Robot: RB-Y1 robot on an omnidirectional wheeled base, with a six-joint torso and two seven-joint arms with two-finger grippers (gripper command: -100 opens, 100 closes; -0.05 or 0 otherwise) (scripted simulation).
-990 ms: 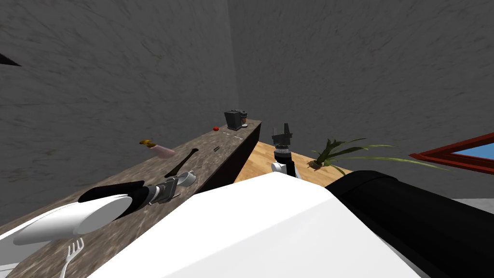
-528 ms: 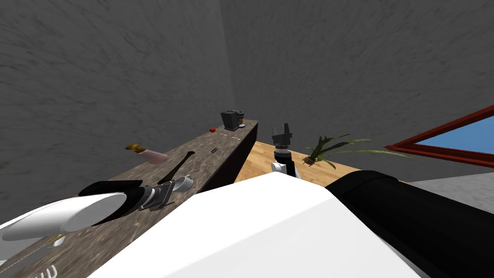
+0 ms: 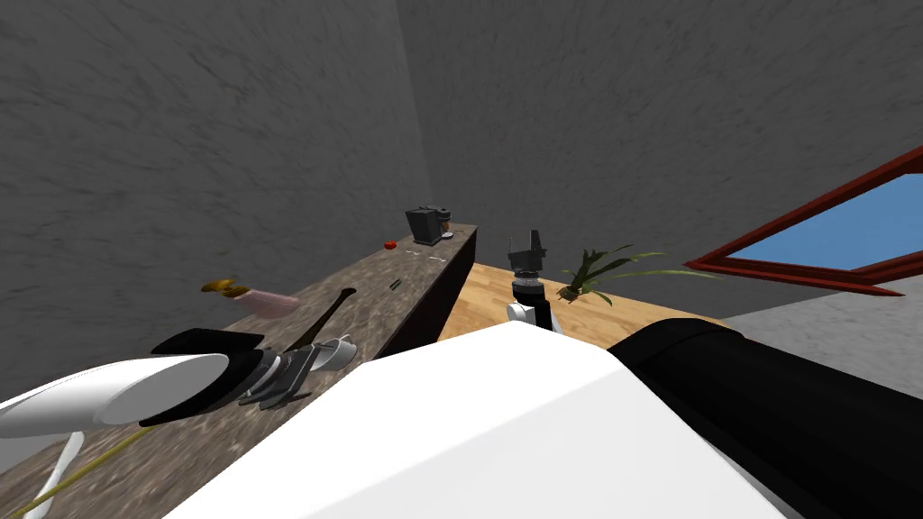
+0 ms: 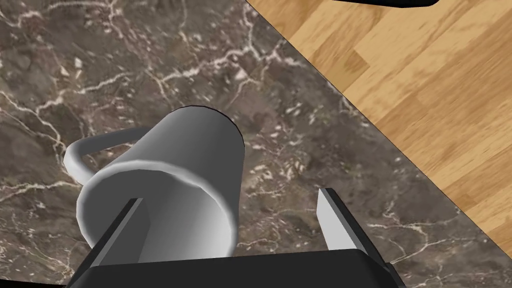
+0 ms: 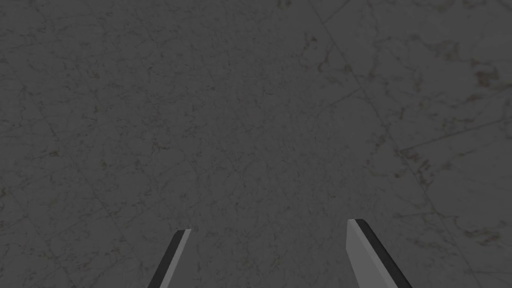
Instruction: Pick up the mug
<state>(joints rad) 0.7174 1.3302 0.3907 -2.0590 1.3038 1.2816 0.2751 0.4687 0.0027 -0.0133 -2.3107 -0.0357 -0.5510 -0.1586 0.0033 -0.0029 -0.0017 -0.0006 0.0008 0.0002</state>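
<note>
View swung with my own turn – mug (image 4: 200, 150) unmoved on the table (image 4: 300, 150). Left tool (image 4: 230, 197) gaped wide, one finger inside the rim – no grip yet; right tool (image 5: 271, 226) spread, empty.

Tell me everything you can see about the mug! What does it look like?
The mug is plain light grey and smooth, with a round open mouth and a thin loop handle on one side. It seems to stand upright on the dark brown marbled counter, near the edge above the wooden floor. The left end effector is open across its wall: one finger reaches inside the mouth, and the other stands outside, clear of it.
</note>
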